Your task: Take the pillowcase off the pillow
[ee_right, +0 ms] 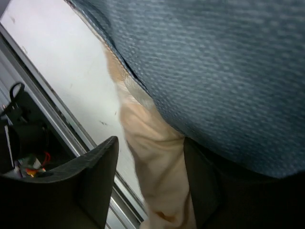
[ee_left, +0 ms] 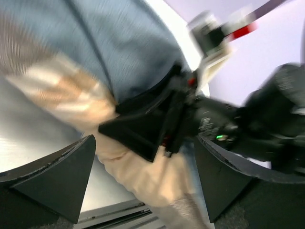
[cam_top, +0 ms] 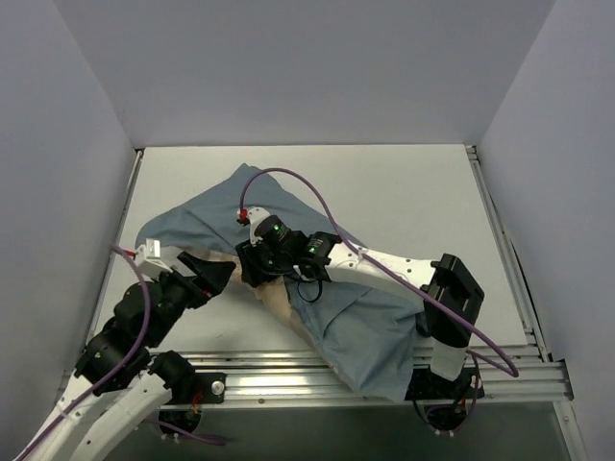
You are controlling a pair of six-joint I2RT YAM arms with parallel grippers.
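The pillowcase (cam_top: 288,216) lies crumpled diagonally across the table, its dull grey-blue side up and its near end hanging over the front rail. A tan fold (cam_top: 281,305) shows at its near left edge. No white pillow is in view. My left gripper (cam_top: 221,277) is open just left of the tan fold. In the left wrist view the left gripper (ee_left: 143,191) has the tan cloth (ee_left: 152,176) between its spread fingers. My right gripper (cam_top: 252,274) is open above the cloth beside it. In the right wrist view the right gripper (ee_right: 150,186) is open around the tan fold (ee_right: 157,157), with one finger (ee_right: 209,191) over the blue cloth (ee_right: 214,71).
An aluminium rail (cam_top: 288,370) runs along the table's near edge, also in the right wrist view (ee_right: 57,124). White walls enclose the left, back and right. A purple cable (cam_top: 317,192) arcs over the cloth above the right arm. Bare table (cam_top: 404,192) lies at the back right.
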